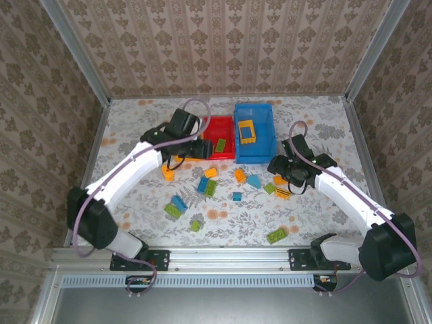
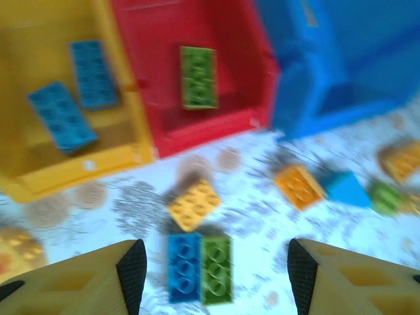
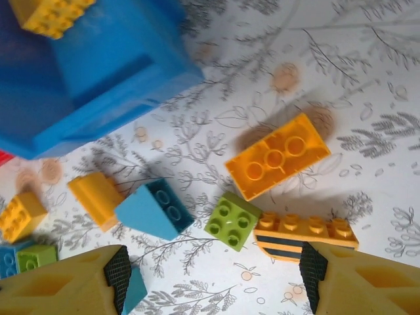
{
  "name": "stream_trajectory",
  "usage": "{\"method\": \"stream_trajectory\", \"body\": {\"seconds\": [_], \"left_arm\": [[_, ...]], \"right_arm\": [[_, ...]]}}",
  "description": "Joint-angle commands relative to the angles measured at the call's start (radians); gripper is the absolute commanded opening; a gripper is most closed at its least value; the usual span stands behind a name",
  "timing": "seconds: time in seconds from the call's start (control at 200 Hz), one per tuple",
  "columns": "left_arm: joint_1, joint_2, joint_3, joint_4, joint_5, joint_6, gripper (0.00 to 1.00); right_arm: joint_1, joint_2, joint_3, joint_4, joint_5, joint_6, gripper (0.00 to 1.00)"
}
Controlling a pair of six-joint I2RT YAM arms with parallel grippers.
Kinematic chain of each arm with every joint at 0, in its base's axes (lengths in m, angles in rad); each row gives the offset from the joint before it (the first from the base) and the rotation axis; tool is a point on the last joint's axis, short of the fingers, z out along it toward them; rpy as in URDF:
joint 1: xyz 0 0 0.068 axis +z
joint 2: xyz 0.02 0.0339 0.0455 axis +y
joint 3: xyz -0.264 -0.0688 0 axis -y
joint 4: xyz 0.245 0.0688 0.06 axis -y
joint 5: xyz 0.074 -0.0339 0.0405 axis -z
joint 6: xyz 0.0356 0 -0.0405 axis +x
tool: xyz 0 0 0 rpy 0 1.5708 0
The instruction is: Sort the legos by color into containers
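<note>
Right wrist view: right pincer gaping, empty; green lego just ahead of it, resting on the desk. Light, rigid, slick, you may judge; pinch its flat sides squarely.

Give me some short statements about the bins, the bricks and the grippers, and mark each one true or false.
1. The red bin holds a green brick. True.
2. The yellow bin holds two orange bricks. False: it holds two blue bricks.
3. The left gripper is shut on a brick. False: it is open and holds nothing.
4. The blue bin holds an orange-yellow piece. True.
5. The right gripper is open. True.
</note>
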Motion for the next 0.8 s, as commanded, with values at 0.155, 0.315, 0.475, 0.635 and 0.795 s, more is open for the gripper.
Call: {"method": "stream_trajectory", "body": {"seconds": [0.155,0.315,0.475,0.635,0.795], "left_arm": [[-0.115,-0.103,-0.148,0.202,0.093,0.049,0.63],[-0.160,-0.118,-0.154,0.286,0.078,0.059,0.65],[-0.216,-0.083,-0.101,0.288,0.064,0.089,0.66],[-0.255,-0.041,-0.058,0.275,0.051,0.106,0.66],[-0.265,-0.015,-0.027,0.270,0.058,0.113,0.66]], "right_arm": [[-0.121,0.158,-0.040,0.153,-0.051,0.278,0.73],[-0.126,0.252,-0.032,0.197,-0.036,0.369,0.73],[-0.136,0.301,-0.056,0.232,-0.052,0.442,0.72],[-0.146,0.335,-0.093,0.287,-0.062,0.501,0.66],[-0.151,0.391,-0.078,0.320,-0.083,0.512,0.55]]}}
